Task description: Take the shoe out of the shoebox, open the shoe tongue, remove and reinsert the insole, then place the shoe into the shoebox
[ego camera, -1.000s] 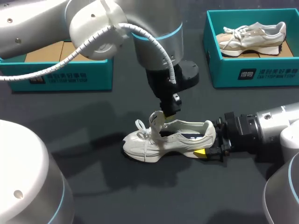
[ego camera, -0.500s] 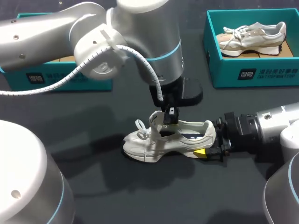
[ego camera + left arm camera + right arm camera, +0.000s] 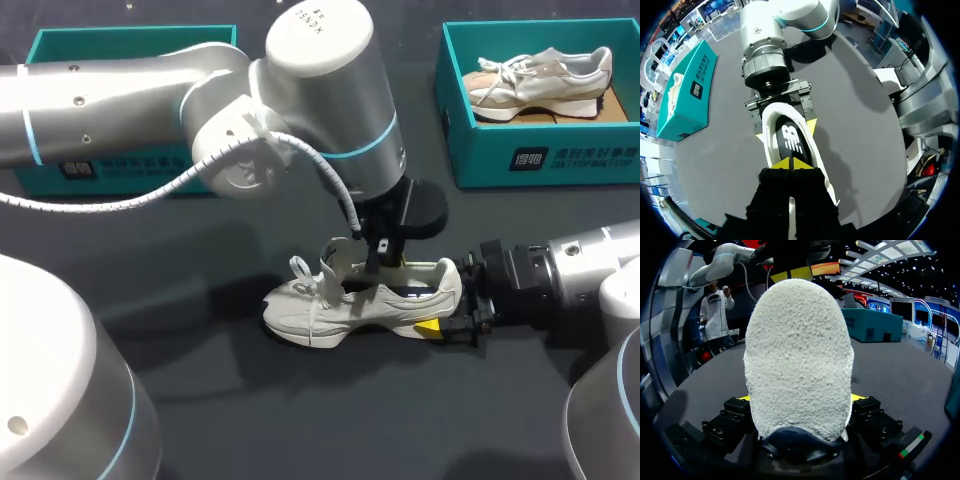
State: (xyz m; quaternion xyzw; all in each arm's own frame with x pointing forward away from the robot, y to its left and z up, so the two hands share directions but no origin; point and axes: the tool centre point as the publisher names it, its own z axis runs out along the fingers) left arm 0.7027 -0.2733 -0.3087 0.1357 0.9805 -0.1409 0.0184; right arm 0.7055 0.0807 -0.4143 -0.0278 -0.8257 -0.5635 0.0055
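1. Sneaker (image 3: 330, 305), white with off-white panels, stands on its sole in the middle of the dark bench (image 3: 250, 420), toe toward my left. Its laces are loose and its tongue (image 3: 335, 258) is lifted up and forward.
2. A dark insole (image 3: 790, 142) with a white mark shows inside the opening.
3. The right hand (image 3: 801, 399) clamps the heel, one yellow tip on each side.
4. The left hand (image 3: 790, 164) reaches down into the opening, its yellow tips together at the front of the insole. I cannot tell whether they pinch anything.
5. Farther back, the right teal shoebox (image 3: 540, 150) holds a second sneaker (image 3: 545, 80).
6. The left teal shoebox (image 3: 60, 165) is partly hidden behind my left arm.
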